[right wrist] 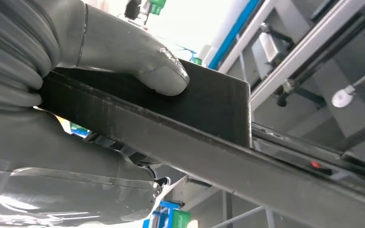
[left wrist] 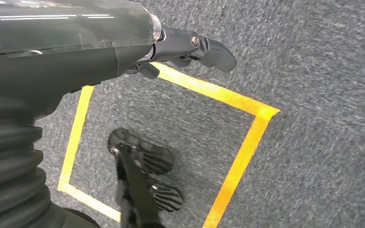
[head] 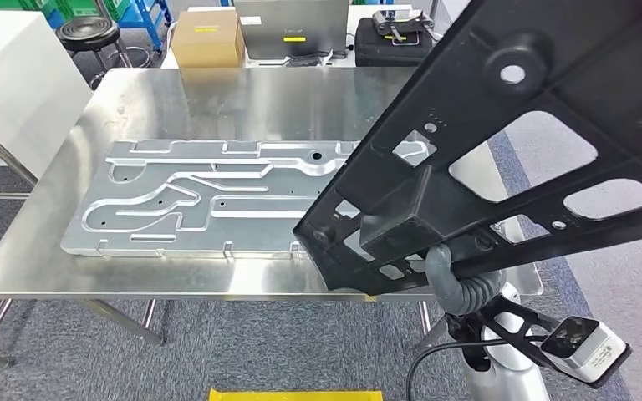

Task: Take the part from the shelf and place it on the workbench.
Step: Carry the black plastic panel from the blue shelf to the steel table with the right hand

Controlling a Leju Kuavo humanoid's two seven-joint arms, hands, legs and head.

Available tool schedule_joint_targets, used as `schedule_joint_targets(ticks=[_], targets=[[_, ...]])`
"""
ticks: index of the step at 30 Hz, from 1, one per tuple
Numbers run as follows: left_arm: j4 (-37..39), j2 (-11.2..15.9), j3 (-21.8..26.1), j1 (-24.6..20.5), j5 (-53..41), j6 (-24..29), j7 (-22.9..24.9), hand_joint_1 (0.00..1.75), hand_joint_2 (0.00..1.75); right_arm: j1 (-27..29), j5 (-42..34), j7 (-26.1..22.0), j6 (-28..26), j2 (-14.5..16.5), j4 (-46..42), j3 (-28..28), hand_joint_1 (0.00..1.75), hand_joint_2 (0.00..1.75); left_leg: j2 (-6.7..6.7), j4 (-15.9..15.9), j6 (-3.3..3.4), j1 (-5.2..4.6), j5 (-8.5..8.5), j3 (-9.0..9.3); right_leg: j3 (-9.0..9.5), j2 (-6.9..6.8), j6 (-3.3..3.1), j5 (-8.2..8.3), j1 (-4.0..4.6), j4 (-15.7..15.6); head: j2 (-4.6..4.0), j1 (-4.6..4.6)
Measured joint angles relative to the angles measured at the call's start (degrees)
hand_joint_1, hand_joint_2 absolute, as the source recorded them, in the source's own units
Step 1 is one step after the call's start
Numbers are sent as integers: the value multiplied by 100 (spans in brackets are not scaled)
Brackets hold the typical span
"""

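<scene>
Right hand [right wrist: 76,109] grips the black part [head: 543,142]: in the right wrist view the thick grey thumb [right wrist: 142,61] presses flat on one face of the part's edge, while the rest of the hand closes against the opposite face, so the part is clamped between them. In the head view the hand is mostly hidden behind the part; the grey ribbed wrist cover [head: 456,288] shows just below the part's lower edge.

The part is a long, flat black panel with several cut-out openings and a round boss with a hole near its upper end. It is held in the air, tilted, running from the upper right of the head view down to a low end that hangs over the bench's front edge, just right of the middle. No contact with the bench is visible; whether the low end touches the surface cannot be told.

Steel workbench [head: 42,259] carries a flat silver stamped plate [head: 175,205] with raised channels, lying along the middle of the bench, reaching close to the front edge. The black part's low end overlaps the plate's right end in the head view.

Left hand [left wrist: 190,47] hangs beside the body over grey carpet marked with a yellow tape square [left wrist: 237,156]. Dark fingers extend fairly straight, with nothing between them.

Beyond the bench's far edge: a cardboard box [head: 207,38], a laptop [head: 292,29], a black case [head: 389,42]; a black stool [head: 92,33] stands off the far left corner.
</scene>
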Motion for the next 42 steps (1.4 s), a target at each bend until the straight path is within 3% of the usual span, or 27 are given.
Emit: schedule_joint_targets(ticks=[1, 2, 3, 5, 7, 10, 12, 14, 15, 16, 18, 20, 22, 26, 28, 30, 31, 32, 33, 35, 36, 38, 40, 42], targets=[[0, 1, 1, 6, -5, -8, 1, 0, 175, -64, 71, 3, -79, -1, 15, -13, 175, 175, 5, -82, -15, 11, 87, -37, 5, 7, 4, -10, -1, 5, 0, 0], [0, 1, 1, 7, -16, -23, -1, 0, 175, -189, 162, 26, -203, -6, 53, -23, 175, 175, 11, -358, -24, 20, 305, 23, 10, 16, 13, -19, -3, 14, 0, 0], [0, 1, 0, 2, -36, -45, -3, 0, 175, -380, 246, 74, -345, -16, 119, -31, 175, 175, 18, -761, -23, 25, 585, 155, 13, 25, 27, -27, -5, 26, 0, 0], [0, 2, -3, -27, -85, -93, -14, 0, 175, -910, 449, 275, -701, -63, 358, -42, 175, 175, 36, -1412, 27, 16, 859, 359, -4, 41, 75, -35, 1, 66, 0, 0], [0, 7, -11, -54, -133, -122, -28, 0, 175, -1516, 785, 577, -1094, -119, 715, -32, 175, 175, 44, -1569, 122, -9, 881, 378, -32, 48, 148, -32, 5, 84, 0, 0], [0, 17, -25, -90, -180, -154, -46, 0, 175, -2327, 1261, 922, -1546, -183, 1330, 31, 175, 175, 39, -1611, 240, 15, 1048, 397, -80, 30, 260, -108, 3, 185, 0, 1], [0, 19, -31, -109, -192, -177, -51, 0, 175, -2694, 1522, 1043, -1757, -220, 1647, 101, 175, 175, 35, -1638, 280, 33, 1096, 401, -315, 6, 330, -409, -24, 698, 0, 2], [0, 20, -37, -110, -184, -191, -53, 0, 175, -3025, 2122, 1289, -2100, -234, 2034, 254, 175, 175, 34, -1636, 285, 32, 1095, 392, -700, -8, 381, -740, -62, 1468, 0, 2], [0, 20, -43, -116, -177, -196, -54, 0, 175, -3211, 2594, 1476, -2323, -232, 2307, 373, 175, 175, 34, -1634, 281, 32, 1091, 393, -829, -17, 398, -779, -83, 1700, 0, 2], [0, 20, -52, -125, -171, -200, -54, 0, 175, -3422, 3119, 1681, -2530, -222, 2619, 512, 175, 175, 34, -1631, 272, 32, 1085, 397, -857, -28, 405, -704, -100, 1715, 0, 2], [0, 20, -85, -150, -170, -207, -55, 0, 175, -3907, 4274, 2113, -2852, -163, 3361, 857, 175, 175, 31, -1628, 241, 33, 1063, 420, -586, -43, 388, -288, -122, 1090, 0, 2], [0, 20, -126, -184, -177, -215, -55, 0, 175, -4380, 5263, 2469, -3025, -43, 4143, 1235, 175, 175, 30, -1618, 190, 19, 1036, 421, -247, -42, 339, 8, -106, 352, 0, 2], [0, 20, -154, -215, -179, -219, -54, 0, 175, -4698, 5810, 2677, -3124, 98, 4815, 1577, 175, 175, 27, -1622, 127, 14, 1025, 403, -155, -40, 288, 23, -65, 109, 0, 1], [2, 15, -164, -213, -173, -234, -45, 0, 175, -5004, 6261, 2858, -3077, 310, 5597, 1936, 175, 175, 20, -1571, 27, 41, 952, 381, -121, -57, 174, 16, -65, 42, 0, 1], [2, 17, -165, -212, -159, -274, -44, 0, 175, -5210, 6667, 2979, -2873, 509, 6108, 2154, 175, 175, 25, -1087, -14, 55, 715, 156, -70, -63, 101, 4, -83, 5, 0, 1], [2, 22, -165, -210, -143, -337, -65, 0, 175, -5333, 7053, 3035, -2651, 749, 6694, 2418, 175, 175, 27, -289, -47, 57, 437, -273, -32, -51, 58, -29, -68, 4, 0, 0], [2, 24, -165, -205, -138, -380, -89, 0, 175, -5337, 7207, 3026, -2553, 873, 6975, 2570, 175, 175, 27, -24, -57, 58, 402, -452, -11, -42, 50, -49, -61, 7, 0, 0], [2, 25, -165, -199, -134, -427, -117, 0, 175, -5318, 7330, 3003, -2468, 992, 7237, 2727, 175, 175, 28, 46, -63, 59, 473, -549, 12, -31, 51, -71, -56, 11, 0, 0], [2, 25, -166, -196, -133, -478, -149, 0, 175, -5288, 7428, 2971, -2392, 1103, 7467, 2878, 175, 175, 29, -112, -62, 59, 647, -538, 36, -23, 57, -97, -54, 20, 0, 0], [2, 25, -174, -199, -138, -560, -207, 0, 175, -5213, 7536, 2908, -2283, 1285, 7843, 3125, 175, 175, 32, -880, -49, 58, 1123, -262, 81, -19, 92, -171, -48, 57, 0, 0], [2, 24, -184, -206, -146, -591, -228, 0, 175, -5176, 7556, 2884, -2247, 1352, 7994, 3213, 175, 175, 30, -1229, -32, 50, 1268, -117, 90, -21, 117, -206, -37, 84, 0, 0], [3, 21, -221, -220, -167, -622, -251, 0, 175, -5062, 7534, 2833, -2213, 1430, 8264, 3340, 175, 175, 20, -1530, 22, 35, 1323, 16, 91, -32, 168, -250, -12, 106, 0, -1], [4, 14, -271, -229, -186, -624, -258, 0, 175, -4913, 7493, 2791, -2219, 1462, 8465, 3417, 175, 175, 9, -1549, 90, 41, 1305, 20, 93, -45, 221, -281, -8, 113, 0, -1], [4, 5, -301, -235, -193, -620, -261, 0, 175, -4821, 7476, 2775, -2227, 1478, 8596, 3464, 175, 175, 10, -1566, 153, 57, 1296, 38, 13, -52, 287, -424, -21, 309, 0, 0]])
